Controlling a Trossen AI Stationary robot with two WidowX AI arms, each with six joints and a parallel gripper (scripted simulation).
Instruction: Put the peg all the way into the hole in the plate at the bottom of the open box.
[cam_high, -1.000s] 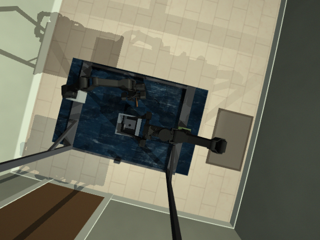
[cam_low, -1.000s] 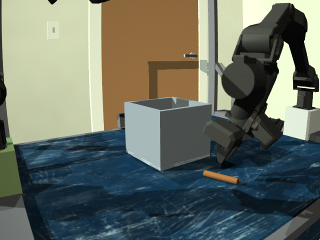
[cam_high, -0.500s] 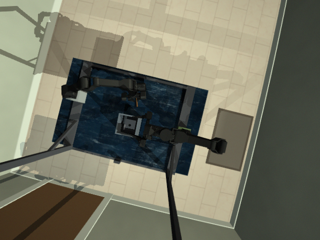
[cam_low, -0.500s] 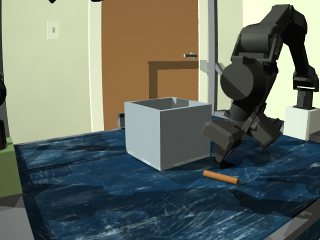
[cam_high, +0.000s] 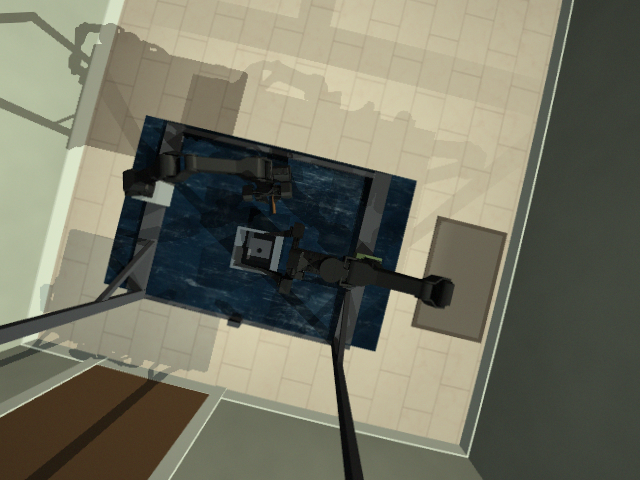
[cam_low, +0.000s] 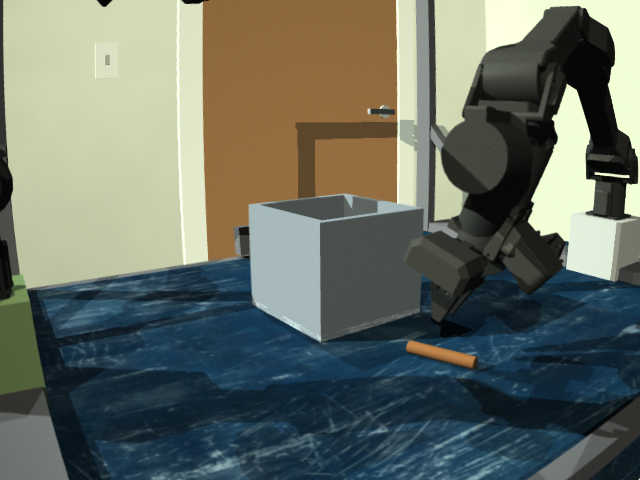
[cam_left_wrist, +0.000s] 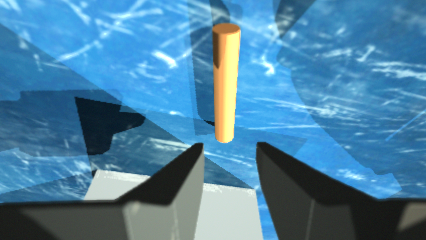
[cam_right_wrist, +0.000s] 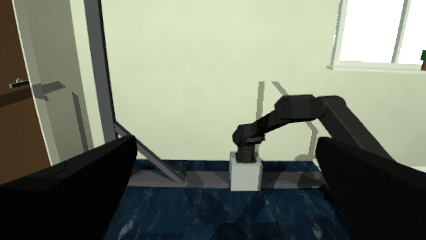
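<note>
The orange peg (cam_low: 440, 354) lies flat on the blue table top, a little in front of the grey open box (cam_low: 336, 263). In the left wrist view the peg (cam_left_wrist: 226, 82) lies just beyond my left gripper's fingertips, in line with the gap. The fingers stand apart and nothing is between them. In the exterior view the left gripper (cam_low: 449, 325) points down at the table just behind the peg. From above, the box (cam_high: 256, 250) shows a plate with a dark hole. My right gripper (cam_high: 289, 258) is wide open and empty, high beside the box.
The left arm stands on a white pedestal (cam_low: 602, 242) at the table's far right; it also shows in the right wrist view (cam_right_wrist: 245, 172). A green block (cam_low: 18, 335) sits at the table's left edge. Slanted frame poles (cam_high: 343, 387) cross the overhead view.
</note>
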